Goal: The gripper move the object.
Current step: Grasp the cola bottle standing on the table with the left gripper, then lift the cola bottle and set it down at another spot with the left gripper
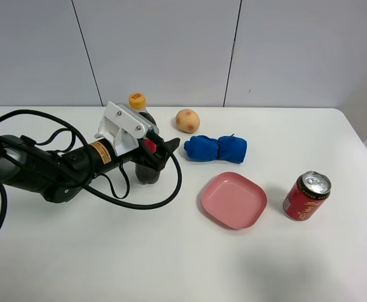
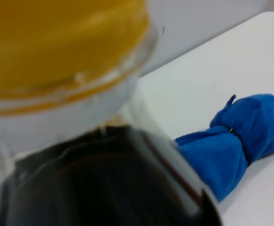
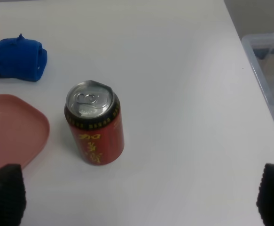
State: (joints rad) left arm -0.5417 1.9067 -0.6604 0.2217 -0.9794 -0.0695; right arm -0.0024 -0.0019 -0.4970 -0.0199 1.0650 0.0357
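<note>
Cola bottle [image 1: 138, 104] upright between left hand [image 1: 160, 157] fingers, grip contact unclear; right hand [image 3: 139, 195] spread wide near can [image 3: 94, 127].

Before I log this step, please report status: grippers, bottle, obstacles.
Left gripper at cola bottle, grip unconfirmed. Right gripper open, facing red can. Blue cloth close beside bottle.
</note>
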